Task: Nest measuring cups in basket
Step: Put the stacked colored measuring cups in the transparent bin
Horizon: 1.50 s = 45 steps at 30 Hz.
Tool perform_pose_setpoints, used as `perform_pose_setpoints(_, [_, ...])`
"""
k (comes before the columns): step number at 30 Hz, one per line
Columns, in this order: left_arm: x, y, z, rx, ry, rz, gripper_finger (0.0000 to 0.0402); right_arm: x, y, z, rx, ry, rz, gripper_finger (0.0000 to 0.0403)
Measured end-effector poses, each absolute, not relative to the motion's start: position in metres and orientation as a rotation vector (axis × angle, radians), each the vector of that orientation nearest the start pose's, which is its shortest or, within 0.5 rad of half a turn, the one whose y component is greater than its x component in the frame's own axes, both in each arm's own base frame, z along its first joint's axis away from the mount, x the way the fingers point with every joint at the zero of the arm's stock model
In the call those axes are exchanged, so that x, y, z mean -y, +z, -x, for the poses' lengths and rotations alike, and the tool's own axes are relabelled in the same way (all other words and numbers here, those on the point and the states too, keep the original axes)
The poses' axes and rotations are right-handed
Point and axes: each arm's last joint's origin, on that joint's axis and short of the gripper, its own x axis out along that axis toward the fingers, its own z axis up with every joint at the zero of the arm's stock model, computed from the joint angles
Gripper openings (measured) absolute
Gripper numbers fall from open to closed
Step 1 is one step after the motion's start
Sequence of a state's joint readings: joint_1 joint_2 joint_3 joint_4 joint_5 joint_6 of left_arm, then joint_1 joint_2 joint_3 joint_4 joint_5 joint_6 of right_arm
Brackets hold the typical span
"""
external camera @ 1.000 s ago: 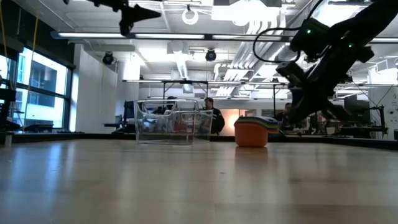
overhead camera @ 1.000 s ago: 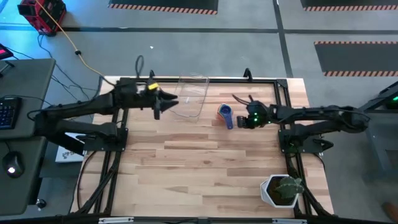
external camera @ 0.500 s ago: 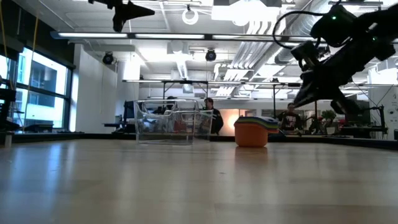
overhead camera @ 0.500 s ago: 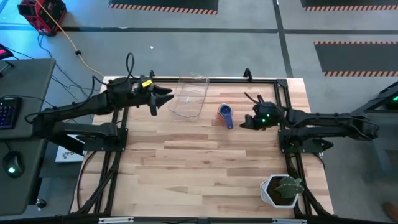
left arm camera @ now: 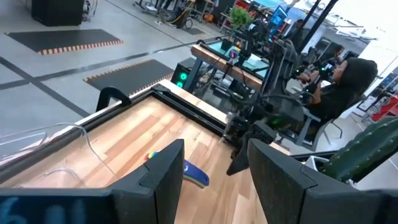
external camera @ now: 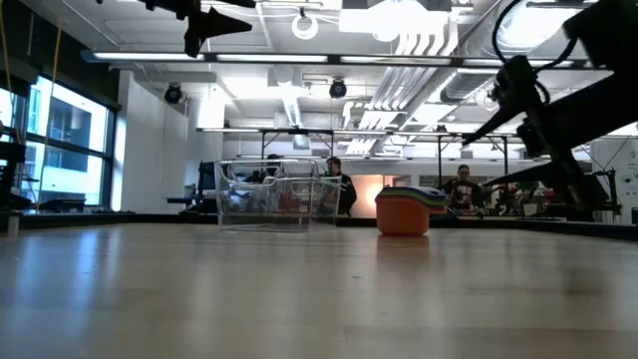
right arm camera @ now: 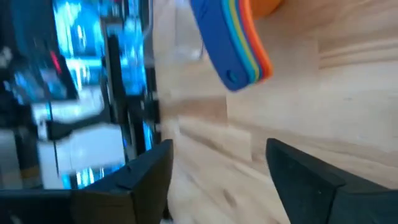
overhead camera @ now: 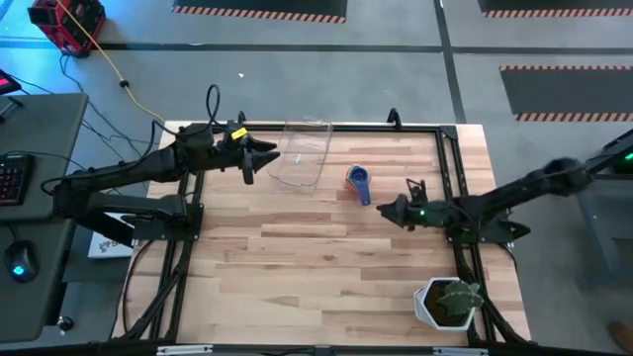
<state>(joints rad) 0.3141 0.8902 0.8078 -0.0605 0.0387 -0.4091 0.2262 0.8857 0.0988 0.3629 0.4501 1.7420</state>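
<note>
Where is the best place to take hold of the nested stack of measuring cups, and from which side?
Probably grip the stack of measuring cups by its handles, which lie flush together and point toward the table's near edge. Come from above on that side; the right tool is open nearby.

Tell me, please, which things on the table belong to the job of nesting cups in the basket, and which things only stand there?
Belong to the job: measuring cups, stacked together on the table; basket.
Only standing there: potted plant.
</note>
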Motion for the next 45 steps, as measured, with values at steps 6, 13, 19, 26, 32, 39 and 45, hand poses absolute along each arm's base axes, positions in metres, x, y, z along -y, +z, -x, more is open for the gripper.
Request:
perform_pose_setpoints(6, [-0.060,0.335,-0.189,-0.079,0.300,0.419,0.0170,-0.040,0.140,-0.173,-0.012,-0.663,-1.569,0.0255])
perform_pose_setpoints(13, [-0.060,0.335,-0.189,-0.080,0.298,0.420,0.0170,-0.056,0.118,-0.206,-0.021,-0.815,-1.596,0.0255])
perform_pose_setpoints(19, [-0.060,0.335,-0.189,-0.082,0.297,0.403,0.0170,-0.061,0.105,-0.222,0.213,-0.848,-1.647,0.0255])
perform_pose_setpoints(26, [-0.060,0.335,-0.189,-0.087,0.293,0.378,0.0170,-0.059,0.096,-0.243,0.325,-0.894,-1.626,0.0255])
perform_pose_setpoints(32, [-0.060,0.335,-0.189,-0.087,0.293,0.378,0.0170,-0.056,0.095,-0.247,0.389,-0.936,-1.575,0.0255])
perform_pose_setpoints(39, [-0.060,0.335,-0.189,-0.088,0.293,0.377,0.0170,-0.047,0.093,-0.247,0.401,-0.977,-1.556,0.0255])
perform_pose_setpoints(45, [-0.060,0.335,-0.189,-0.088,0.293,0.377,0.0170,-0.044,0.091,-0.249,0.310,-0.986,-1.567,0.0255])
